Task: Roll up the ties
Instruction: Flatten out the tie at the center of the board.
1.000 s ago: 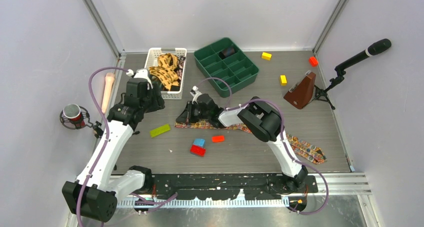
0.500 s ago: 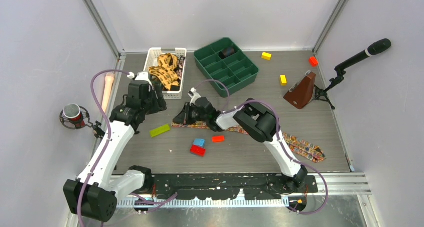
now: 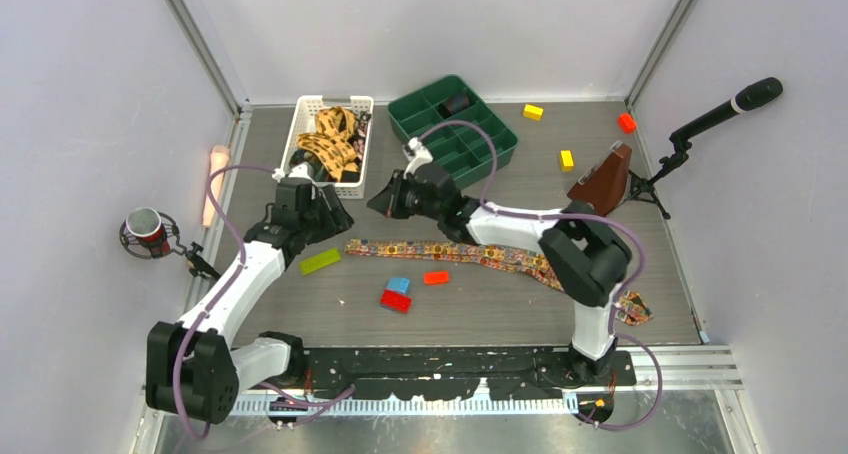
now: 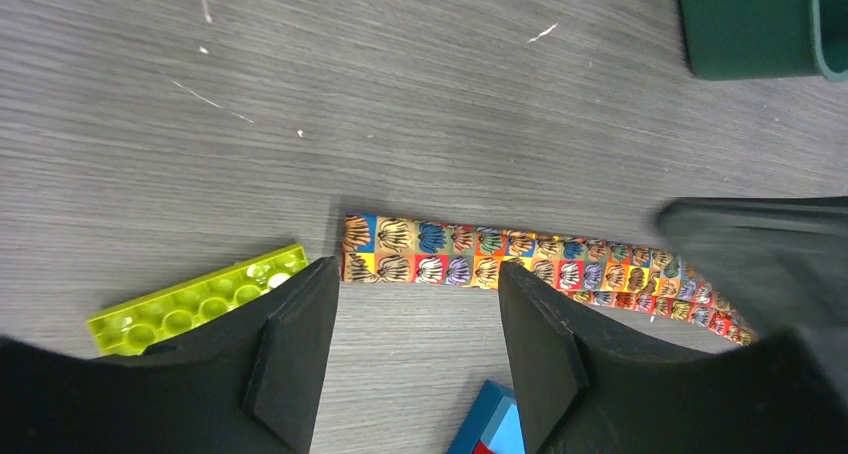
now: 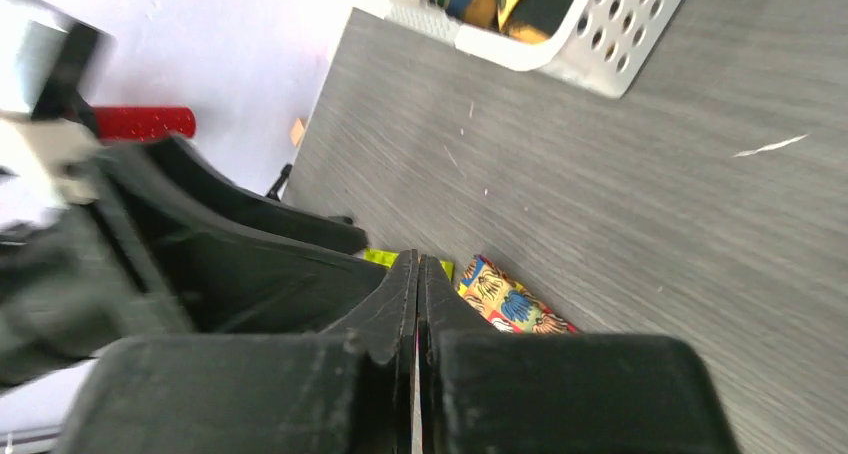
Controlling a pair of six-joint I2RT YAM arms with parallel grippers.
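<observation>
One patterned tie [image 3: 470,255] lies flat and stretched across the table, its narrow end at the left [image 4: 440,254]. More ties [image 3: 330,142] are heaped in the white basket [image 3: 300,109]. My left gripper [image 3: 335,219] is open and empty, and hovers over the tie's narrow end, which shows between its fingers in the left wrist view [image 4: 415,309]. My right gripper [image 3: 380,204] is shut on nothing and sits just behind the tie's end, clear of it. In the right wrist view [image 5: 417,266] the tie end [image 5: 505,299] lies beside the shut fingers.
A lime brick [image 3: 319,262] lies just left of the tie end. Blue [image 3: 399,285] and red [image 3: 435,277] blocks lie in front of the tie. A green divided tray [image 3: 495,154] stands behind. A brown metronome [image 3: 600,184] and a microphone stand [image 3: 700,124] are at the right.
My right gripper has lifted off the tie's narrow end and moved back toward the tray. My left gripper has come down over that end. The tie now lies uncovered.
</observation>
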